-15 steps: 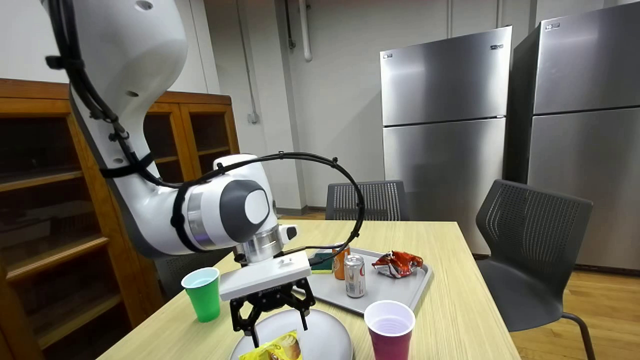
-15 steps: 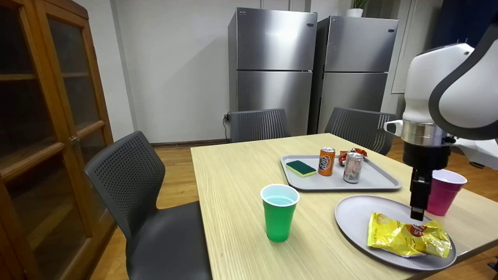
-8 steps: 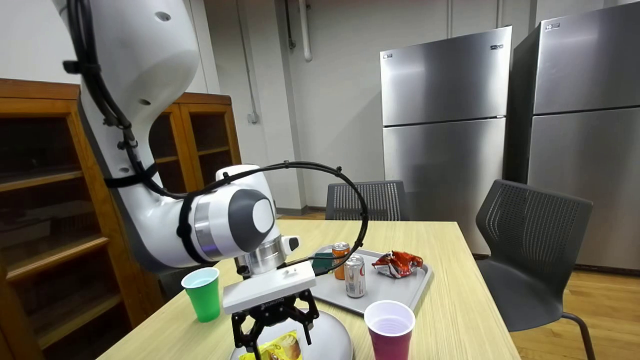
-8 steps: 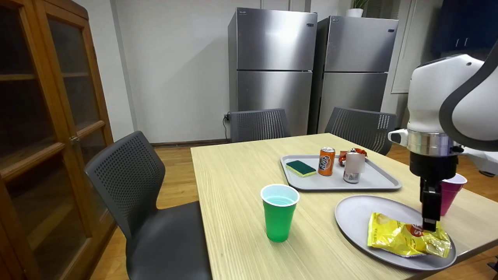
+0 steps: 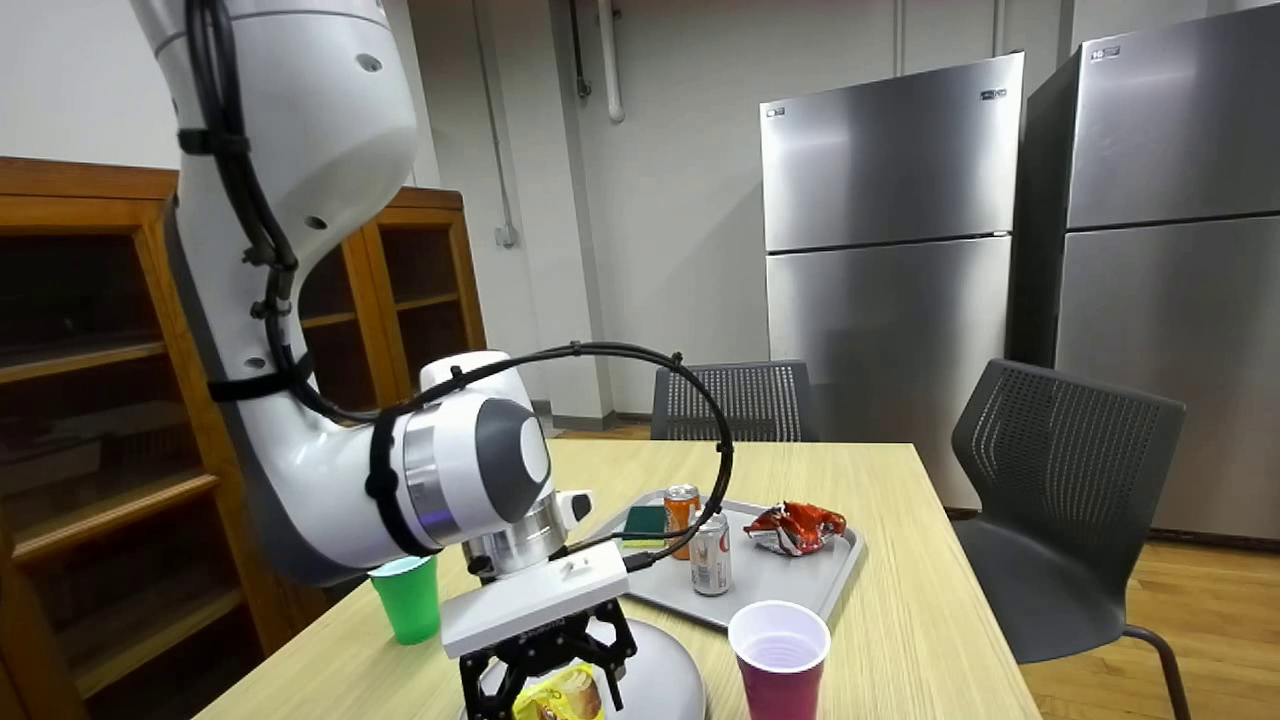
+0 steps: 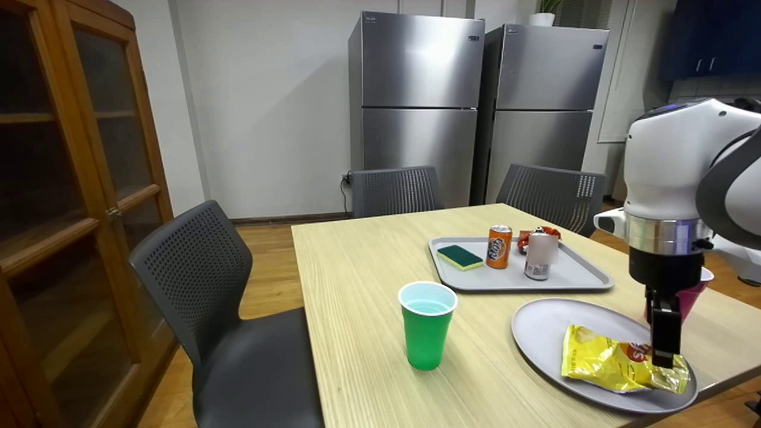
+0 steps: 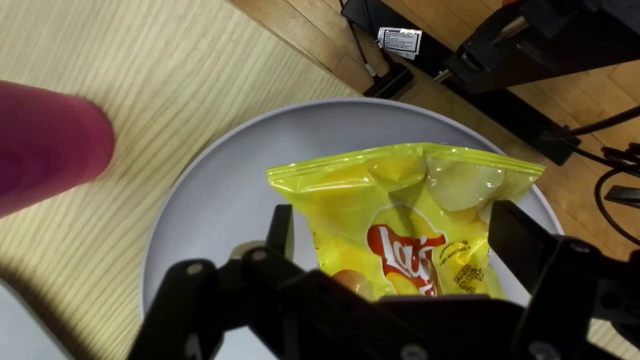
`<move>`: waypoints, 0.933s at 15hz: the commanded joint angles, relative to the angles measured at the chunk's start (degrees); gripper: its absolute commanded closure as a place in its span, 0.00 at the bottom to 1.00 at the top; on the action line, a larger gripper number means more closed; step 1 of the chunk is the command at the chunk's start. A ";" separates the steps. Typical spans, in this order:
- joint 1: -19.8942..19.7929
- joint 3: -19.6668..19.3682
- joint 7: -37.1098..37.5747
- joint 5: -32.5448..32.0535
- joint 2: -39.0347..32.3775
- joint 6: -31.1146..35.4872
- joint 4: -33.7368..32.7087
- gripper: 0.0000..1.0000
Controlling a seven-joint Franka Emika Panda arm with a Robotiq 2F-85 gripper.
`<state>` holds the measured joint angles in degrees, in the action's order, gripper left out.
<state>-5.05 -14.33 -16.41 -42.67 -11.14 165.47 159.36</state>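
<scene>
In the wrist view the lower part of the yellow chip bag (image 7: 345, 200) is hidden by the claw (image 7: 391, 222), and it is hard to say whether the finger (image 7: 515, 240) on the right touches the bag's edge. In an exterior view the claw covers part of the magenta cup (image 6: 694, 297), and a pale patch masks the top of the silver can (image 6: 537, 272). In an exterior view the bag and the plate (image 5: 665, 670) run off the bottom edge, and the arm (image 5: 350, 480) overlaps the rim of the green cup (image 5: 410, 605).

There the arm reaches in from the upper left and bends at the wrist, the claw pointing down over the plate. Its jaws are spread wide, with nothing in their hold; the bag lies on the near part of the plate.

The table (image 6: 357, 267) carries two cups, green on the left and magenta on the right, and one plate. Farther off, one grey tray (image 6: 576, 276) holds two cans, the silver one and an orange can (image 6: 498, 246), one sponge (image 6: 459, 257) and one crumpled red packet (image 5: 797, 528).
</scene>
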 commanded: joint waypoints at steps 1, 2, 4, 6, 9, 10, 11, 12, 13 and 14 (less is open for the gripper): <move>0.80 -0.97 4.58 -4.56 -0.90 1.77 0.00 0.00; 0.69 -0.78 5.20 -4.97 -1.05 2.03 0.00 0.00; 0.51 -0.35 6.06 -5.07 -1.28 2.59 0.00 0.00; 0.57 -0.04 6.34 -4.53 -1.32 3.23 0.00 0.00; 0.52 0.78 6.41 -3.16 -1.24 4.65 -0.01 0.00; 0.44 1.09 6.42 -2.74 -1.31 5.04 -0.01 0.00; 0.58 1.05 6.67 -2.87 -1.27 5.35 -0.01 0.00; 0.71 1.04 6.82 -2.97 -1.30 5.60 -0.01 0.00; 0.84 1.02 6.92 -2.96 -1.32 5.80 -0.01 0.00; 0.82 1.15 6.72 -2.75 -1.38 6.01 -0.01 0.00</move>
<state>-4.51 -13.87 -11.35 -45.73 -12.35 170.30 159.35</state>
